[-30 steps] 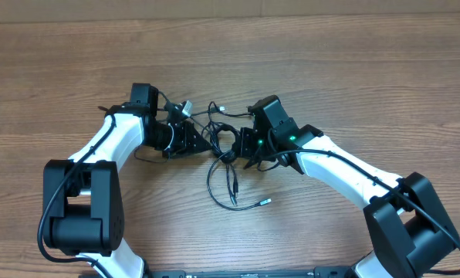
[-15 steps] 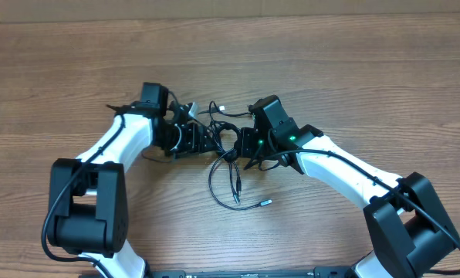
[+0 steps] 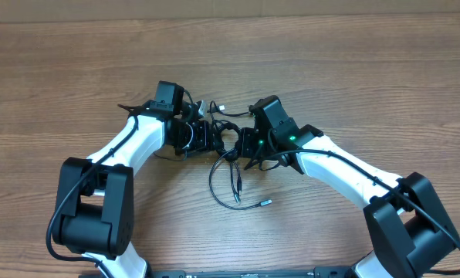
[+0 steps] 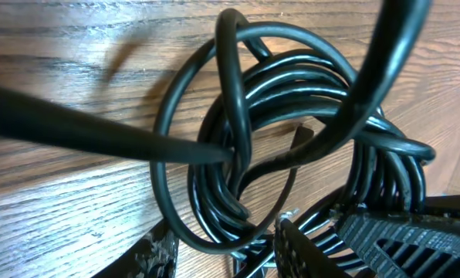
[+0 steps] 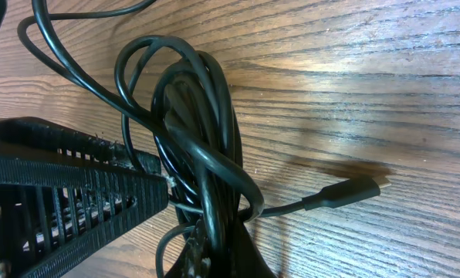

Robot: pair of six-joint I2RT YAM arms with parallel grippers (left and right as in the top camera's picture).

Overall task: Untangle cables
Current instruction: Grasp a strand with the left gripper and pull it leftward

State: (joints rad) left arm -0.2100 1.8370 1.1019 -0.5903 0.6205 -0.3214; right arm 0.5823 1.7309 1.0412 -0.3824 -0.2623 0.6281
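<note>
glossy black rubber-sheathed cables [image 4: 231,93] lay on a matt, grained wood table [image 3: 330,62]; the ribbed fingers [image 5: 60,193] were matt black plastic.

White-shelled left arm [image 3: 130,143] and right arm [image 3: 346,174], black joints, ribbed black fingers [image 5: 68,193].

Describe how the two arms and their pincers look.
The left arm and right arm match: white curved shells, black joints, bulky black bases, black wires running alongside. The left pincer and right pincer are black. Small green lights glow near the right arm's wrist.
</note>
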